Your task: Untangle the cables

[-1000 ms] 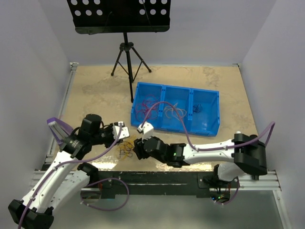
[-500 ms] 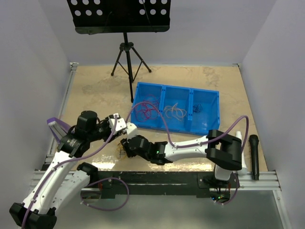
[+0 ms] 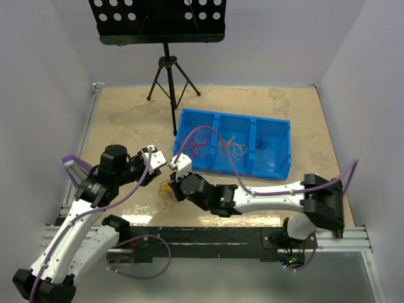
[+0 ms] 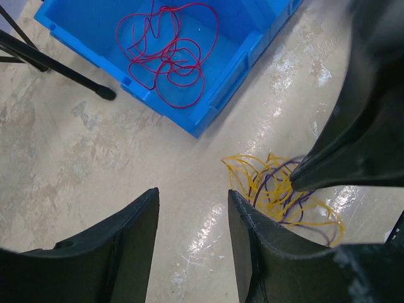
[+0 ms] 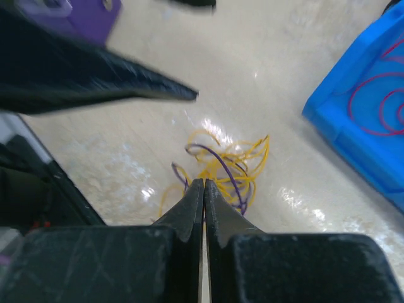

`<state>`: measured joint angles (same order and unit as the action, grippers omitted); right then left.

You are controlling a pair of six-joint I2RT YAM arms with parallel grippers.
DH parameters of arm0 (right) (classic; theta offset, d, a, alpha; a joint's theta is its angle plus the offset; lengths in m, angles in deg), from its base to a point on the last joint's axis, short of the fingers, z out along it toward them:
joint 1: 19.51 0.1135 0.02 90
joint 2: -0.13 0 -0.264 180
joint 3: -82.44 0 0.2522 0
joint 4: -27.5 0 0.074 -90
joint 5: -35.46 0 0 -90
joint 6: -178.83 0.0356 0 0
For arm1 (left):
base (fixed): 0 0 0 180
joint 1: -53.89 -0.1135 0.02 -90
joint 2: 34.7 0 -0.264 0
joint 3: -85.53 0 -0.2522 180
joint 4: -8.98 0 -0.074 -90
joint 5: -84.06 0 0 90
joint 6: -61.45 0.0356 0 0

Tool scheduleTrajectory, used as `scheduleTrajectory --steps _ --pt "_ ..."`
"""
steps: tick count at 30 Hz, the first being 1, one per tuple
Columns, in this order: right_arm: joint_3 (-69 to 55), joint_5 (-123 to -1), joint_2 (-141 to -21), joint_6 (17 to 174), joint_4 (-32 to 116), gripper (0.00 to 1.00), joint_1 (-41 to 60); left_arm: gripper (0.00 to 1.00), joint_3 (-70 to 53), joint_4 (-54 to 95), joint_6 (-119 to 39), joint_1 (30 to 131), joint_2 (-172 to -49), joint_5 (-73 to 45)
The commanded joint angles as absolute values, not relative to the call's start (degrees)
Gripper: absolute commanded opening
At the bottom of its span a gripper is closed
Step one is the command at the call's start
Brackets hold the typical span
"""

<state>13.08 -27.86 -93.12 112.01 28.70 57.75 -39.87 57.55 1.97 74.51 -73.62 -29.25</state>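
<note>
Beige mottled table [image 3: 126, 113], white walls around it. Black music stand [image 3: 169, 69] on a tripod at the far side, left of centre. Blue bin [image 3: 281, 167] with three compartments sits mid-table, right of the stand's legs, slightly skewed.

Both arms reach in toward the near-left area in front of the bin's left end.

Left gripper [image 4: 192, 196]: jaws apart with a clear gap, nothing between them, bare table showing through. It sits just left of the tangle, above the table.

Right gripper [image 5: 203, 183]: jaws pressed together, no visible gap. The tips are well above the tangle. Cannot tell if a strand is pinched between them.

Tangle [image 4: 278, 196]: thin yellow wires mixed with purple ones, a loose curly clump lying on the table just outside the bin, near its left corner, between the two grippers.

Red wires [image 4: 167, 60]: loose loops lying flat in the bin's left compartment, apart from the tangle. Pale wires [image 3: 233, 147] lie in the middle compartment. A small dark bunch [image 3: 264, 142] is in the right compartment, too small to make out.
</note>
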Motion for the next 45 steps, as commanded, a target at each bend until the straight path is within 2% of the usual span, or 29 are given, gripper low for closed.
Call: scheduleTrajectory --steps 1,10,16,24,31,33,34,35,36,37,38,40,43,45 --pt "14.5 -24.1 -80.7 113.3 29.2 0.00 57.9 0.53 -37.6 56.0 1.3 74.2 -74.3 -31.2" --pt "16.6 -23.5 -68.7 115.8 33.2 0.00 57.9 0.53 -38.3 59.4 4.9 74.2 -74.5 -41.4" --pt "12.6 -23.4 -66.6 115.5 34.6 0.00 57.9 0.54 -39.1 58.8 5.5 74.2 -75.3 -51.5" --pt "7.7 -24.8 -64.1 114.9 34.9 0.00 58.0 0.54 -38.8 57.5 6.9 74.2 -77.5 -53.2" --pt "7.9 -26.2 -63.8 115.8 32.6 0.00 57.9 0.55 -37.0 59.7 7.6 74.2 -78.0 -59.6" --pt "8.0 -26.4 -63.9 116.1 32.1 0.00 57.9 0.57 -36.8 59.6 7.3 74.2 -78.1 -59.6" --pt "8.0 -26.3 -63.9 116.2 32.0 0.00 57.9 0.63 -36.6 60.0 7.6 74.2 -78.3 -59.8" --pt "7.9 -26.6 -63.9 116.1 31.8 0.00 57.9 0.64 -36.5 60.4 8.0 74.2 -78.5 -60.3" --pt "7.9 -26.7 -63.9 116.2 31.7 0.00 58.0 0.71 -36.5 61.1 8.3 74.2 -78.6 -61.0" --pt "7.9 -26.8 -63.8 116.3 31.6 0.00 57.9 0.72 -36.4 61.4 8.5 74.2 -78.6 -61.7" --pt "7.8 -26.6 -63.6 116.3 31.5 0.00 57.9 0.88 -36.3 62.1 8.9 74.2 -78.6 -62.7" --pt "7.9 -26.3 -63.2 116.6 31.2 0.00 57.9 1.00 -36.3 62.8 9.5 74.2 -78.6 -63.9" --pt "7.6 -27.0 -63.1 116.7 30.5 0.00 57.9 1.00 -36.9 60.1 7.6 74.2 -78.4 -63.1" --pt "7.2 -27.6 -63.1 117.0 30.4 0.00 57.9 0.89 -36.8 59.8 7.7 74.2 -78.8 -64.2"
